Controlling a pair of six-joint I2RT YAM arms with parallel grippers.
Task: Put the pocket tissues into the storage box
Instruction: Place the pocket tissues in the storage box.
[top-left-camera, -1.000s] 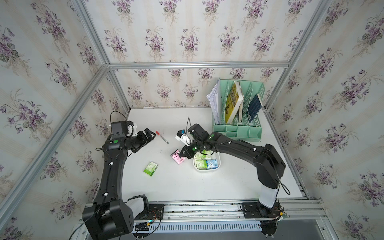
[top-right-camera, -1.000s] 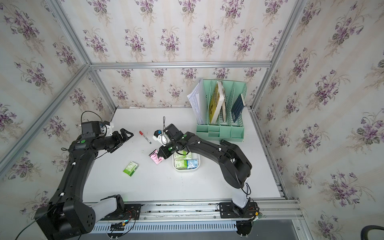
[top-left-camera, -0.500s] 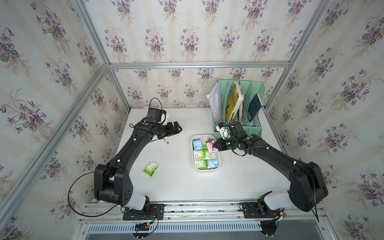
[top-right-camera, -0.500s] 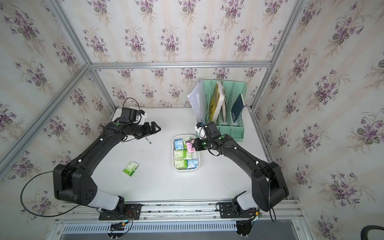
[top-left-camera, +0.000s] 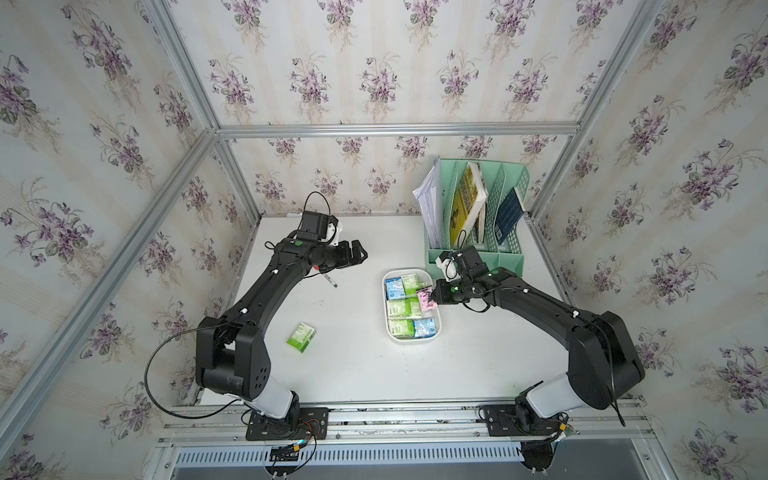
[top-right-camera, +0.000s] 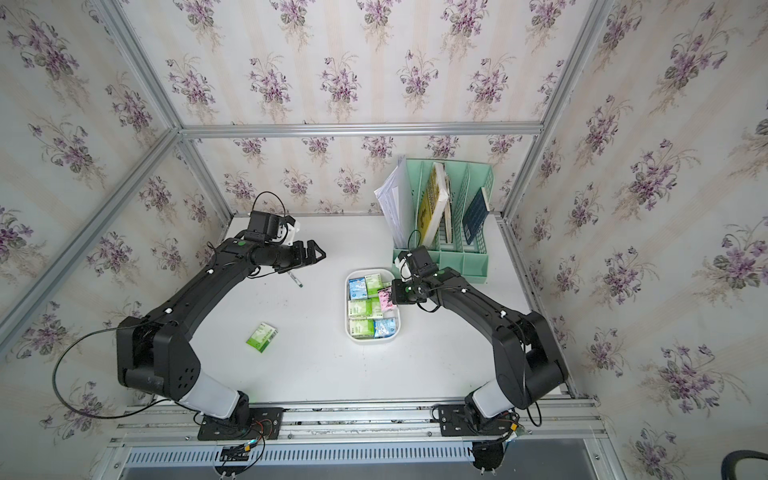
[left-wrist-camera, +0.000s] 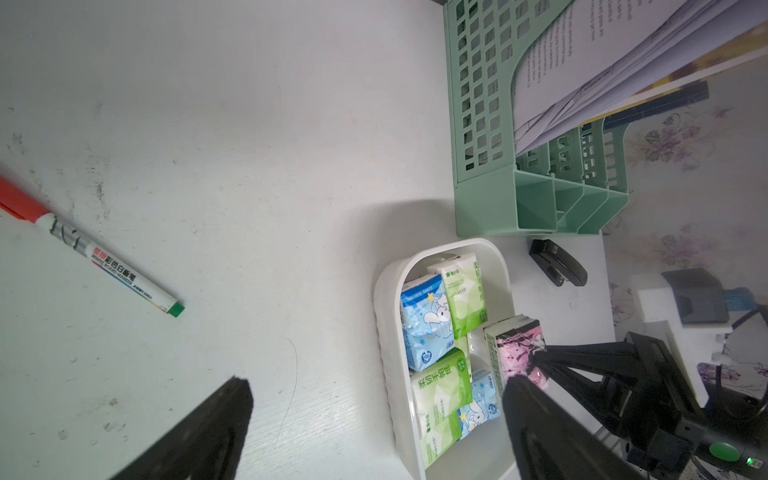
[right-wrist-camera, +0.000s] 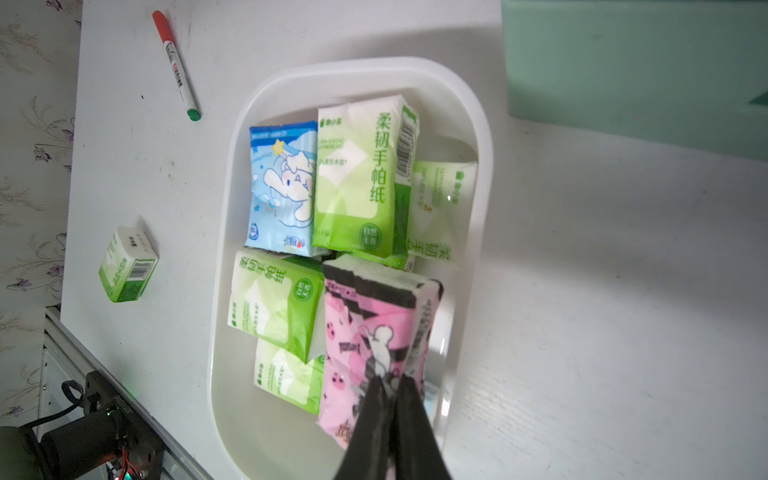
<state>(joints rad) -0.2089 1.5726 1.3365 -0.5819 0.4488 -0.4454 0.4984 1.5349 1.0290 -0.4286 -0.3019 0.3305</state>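
Pink packet (right-wrist-camera: 365, 328), a second ago held in the air left of storage box (top-left-camera: 411, 341), now over box's right side, pinched in right gripper (right-wrist-camera: 388, 380). Drop looks next. Left gripper (top-left-camera: 358, 252) spread, empty, far left. Green packet (top-left-camera: 301, 337) remains on table, near left.

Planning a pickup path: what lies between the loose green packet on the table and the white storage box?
Nothing: in both top views the table between the green packet and the storage box is bare.
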